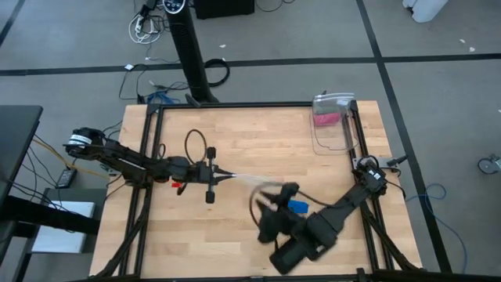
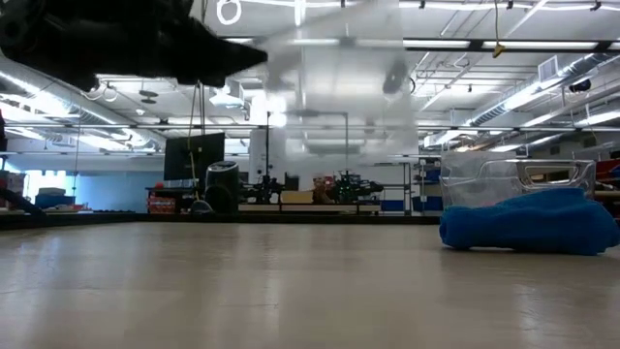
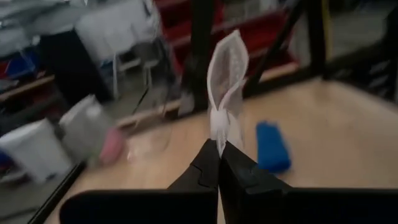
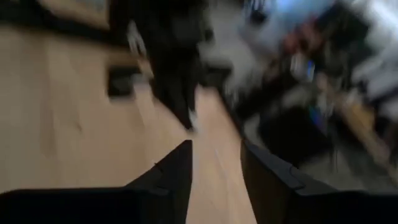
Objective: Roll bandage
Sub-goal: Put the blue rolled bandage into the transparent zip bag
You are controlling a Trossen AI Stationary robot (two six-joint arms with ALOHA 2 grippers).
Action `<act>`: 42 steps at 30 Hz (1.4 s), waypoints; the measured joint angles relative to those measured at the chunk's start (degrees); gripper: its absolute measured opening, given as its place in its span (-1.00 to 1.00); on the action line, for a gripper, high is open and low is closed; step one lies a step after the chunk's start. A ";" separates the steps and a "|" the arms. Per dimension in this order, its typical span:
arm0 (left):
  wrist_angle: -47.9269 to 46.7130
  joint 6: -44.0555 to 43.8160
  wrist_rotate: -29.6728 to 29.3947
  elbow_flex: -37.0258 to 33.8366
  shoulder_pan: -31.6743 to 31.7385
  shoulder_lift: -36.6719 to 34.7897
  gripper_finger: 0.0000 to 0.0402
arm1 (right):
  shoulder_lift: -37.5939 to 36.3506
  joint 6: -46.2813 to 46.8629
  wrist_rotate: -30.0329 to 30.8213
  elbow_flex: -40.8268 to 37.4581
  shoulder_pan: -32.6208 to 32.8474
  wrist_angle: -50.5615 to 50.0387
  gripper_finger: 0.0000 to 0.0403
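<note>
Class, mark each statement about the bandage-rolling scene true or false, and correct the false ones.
1. The left gripper is shut on the white bandage strip. True.
2. The right gripper holds the bandage. False: its fingers stand apart with nothing between them.
3. A blue cloth lies on the wooden table. True.
4. The clear plastic container stands at the table's left edge. False: it stands near the far right corner.
5. The container holds something pink. True.
</note>
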 joint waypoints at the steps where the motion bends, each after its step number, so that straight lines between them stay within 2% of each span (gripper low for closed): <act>1: -1.52 0.26 -0.92 0.00 0.02 0.00 -0.99 | 0.15 4.14 -1.69 -1.13 -0.97 -3.25 -0.40; 4: -4.85 0.19 -3.27 0.00 0.02 0.00 -1.00 | 0.55 9.02 -5.13 -6.23 -3.50 -6.64 -0.63; 6: -6.45 -1.47 -4.38 0.00 0.02 0.00 -1.00 | 0.58 7.25 -8.09 -9.69 -5.39 -4.73 -0.85; 8: -8.03 -3.68 -4.89 0.00 0.02 0.00 -1.00 | 0.58 3.79 -9.76 -12.63 -7.18 -1.35 -0.95; 11: -12.34 -6.17 -5.05 0.94 0.01 0.00 -1.00 | 0.60 -2.13 -13.57 -14.95 -9.91 4.38 -0.97; 13: -15.88 -7.13 -5.51 2.05 0.00 0.00 -1.00 | 0.60 -6.45 -13.88 -15.30 -11.15 7.73 -0.99; 19: -19.47 -7.43 -5.97 3.83 -0.45 0.00 -1.00 | 0.60 -16.19 -21.29 -15.34 -14.94 10.88 -0.99; 24: -20.17 -7.16 -5.88 4.13 -1.52 0.00 -1.00 | 0.60 -19.63 -22.46 -15.34 -17.53 10.85 -0.99; 29: -20.38 -7.23 -6.30 4.13 -1.77 0.00 -1.00 | 0.60 -21.20 -28.11 -16.02 -18.88 11.77 -1.00; 34: -20.79 -8.37 -6.32 4.13 -1.77 0.00 -1.00 | 0.71 -20.84 -28.57 -17.00 -18.93 12.39 -1.00; 39: -21.60 -9.33 -6.34 4.15 -1.77 0.00 -1.00 | 0.51 -20.40 -24.08 -15.47 -17.50 11.20 -1.00; 42: -21.52 -9.83 -6.34 4.15 -1.77 0.00 -1.00 | 0.14 -20.71 -25.55 -13.61 -16.71 11.25 -1.00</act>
